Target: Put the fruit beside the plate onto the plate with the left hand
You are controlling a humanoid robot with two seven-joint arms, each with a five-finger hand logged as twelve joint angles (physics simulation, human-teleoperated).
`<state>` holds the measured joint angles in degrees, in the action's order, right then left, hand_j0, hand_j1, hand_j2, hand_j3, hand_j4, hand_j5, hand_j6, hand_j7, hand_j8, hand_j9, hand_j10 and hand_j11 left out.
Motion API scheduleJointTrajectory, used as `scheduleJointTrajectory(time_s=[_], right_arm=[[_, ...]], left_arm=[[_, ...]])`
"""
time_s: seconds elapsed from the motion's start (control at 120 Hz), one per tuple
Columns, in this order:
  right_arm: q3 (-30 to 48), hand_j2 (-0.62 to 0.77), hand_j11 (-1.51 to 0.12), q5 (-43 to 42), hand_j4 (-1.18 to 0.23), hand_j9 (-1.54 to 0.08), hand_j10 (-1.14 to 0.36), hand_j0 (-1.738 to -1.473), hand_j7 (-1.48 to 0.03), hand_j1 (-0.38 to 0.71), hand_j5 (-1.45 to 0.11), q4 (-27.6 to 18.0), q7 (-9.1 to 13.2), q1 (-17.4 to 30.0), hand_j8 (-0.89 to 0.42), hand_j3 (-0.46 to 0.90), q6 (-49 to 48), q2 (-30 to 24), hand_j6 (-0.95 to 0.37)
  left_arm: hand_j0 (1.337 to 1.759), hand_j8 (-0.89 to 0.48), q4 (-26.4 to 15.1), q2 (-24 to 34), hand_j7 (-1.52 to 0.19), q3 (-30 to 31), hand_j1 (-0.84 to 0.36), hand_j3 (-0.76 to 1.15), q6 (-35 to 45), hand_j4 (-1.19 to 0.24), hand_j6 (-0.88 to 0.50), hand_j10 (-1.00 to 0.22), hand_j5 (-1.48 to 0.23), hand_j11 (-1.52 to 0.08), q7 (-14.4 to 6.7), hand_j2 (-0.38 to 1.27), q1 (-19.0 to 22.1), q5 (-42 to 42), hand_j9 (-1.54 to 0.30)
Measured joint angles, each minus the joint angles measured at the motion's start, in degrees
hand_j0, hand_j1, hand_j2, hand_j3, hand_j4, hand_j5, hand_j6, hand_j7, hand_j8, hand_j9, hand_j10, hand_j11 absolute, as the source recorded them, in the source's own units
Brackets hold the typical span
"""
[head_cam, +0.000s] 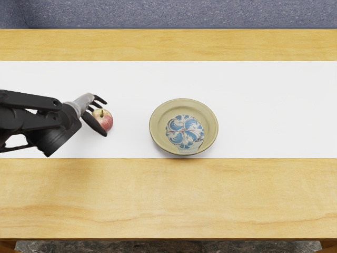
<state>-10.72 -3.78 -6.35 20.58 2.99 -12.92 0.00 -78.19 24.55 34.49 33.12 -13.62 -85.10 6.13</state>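
Note:
A small red and yellow apple lies on the white runner, left of the plate. The plate is olive-rimmed with a blue and white pattern in its middle, and nothing lies on it. My left hand comes in from the left edge on a black arm and sits right at the apple's left side. Its dark fingers are spread around the fruit, one above it and the thumb below, without closing on it. The apple rests on the cloth. The right arm does not show.
A white runner crosses the wooden table from left to right. Bare wood lies in front of and behind it. A grey floor shows beyond the far edge.

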Motion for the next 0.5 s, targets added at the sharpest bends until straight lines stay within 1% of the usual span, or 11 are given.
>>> scheduleJointTrajectory(time_s=[0.142,0.283,0.383,0.458,0.5], right_arm=[[0.0,0.0,0.0,0.0,0.0,0.0,0.0,-1.658,0.0,-0.35,0.0,0.0,0.0,0.0,0.0,0.0,0.0,0.0,0.0],[0.0,0.0,0.0,0.0,0.0,0.0,0.0,-1.658,0.0,-0.35,0.0,0.0,0.0,0.0,0.0,0.0,0.0,0.0,0.0],[0.0,0.0,0.0,0.0,0.0,0.0,0.0,-1.658,0.0,-0.35,0.0,0.0,0.0,0.0,0.0,0.0,0.0,0.0,0.0],[0.0,0.0,0.0,0.0,0.0,0.0,0.0,-1.658,0.0,-0.35,0.0,0.0,0.0,0.0,0.0,0.0,0.0,0.0,0.0],[0.0,0.0,0.0,0.0,0.0,0.0,0.0,-1.658,0.0,-0.35,0.0,0.0,0.0,0.0,0.0,0.0,0.0,0.0,0.0]], left_arm=[[1.658,-0.37,0.5,-0.1,-0.48,0.0,-0.07,0.0,0.1,-0.36,-0.37,-0.37,-0.48,-0.48,0.0,0.06,0.0,0.5,-0.48],[1.658,-0.43,0.6,0.0,-0.56,0.1,-0.15,0.0,0.1,-0.43,-0.43,-0.43,-0.56,-0.56,0.0,0.11,-0.1,0.6,-0.56],[1.657,-0.4,0.7,-0.1,-0.6,0.1,-0.17,0.0,0.1,-0.46,-0.4,-0.46,-0.59,-0.6,-0.1,0.15,0.0,0.7,-0.6],[1.656,-0.39,0.7,-0.1,-0.63,0.1,-0.16,0.0,0.1,-0.48,-0.39,-0.47,-0.62,-0.63,-0.1,0.12,0.0,0.7,-0.63],[1.656,-0.38,0.7,-0.1,-0.64,0.1,-0.17,0.0,0.1,-0.49,-0.38,-0.48,-0.63,-0.64,-0.1,0.14,0.0,0.7,-0.64]])
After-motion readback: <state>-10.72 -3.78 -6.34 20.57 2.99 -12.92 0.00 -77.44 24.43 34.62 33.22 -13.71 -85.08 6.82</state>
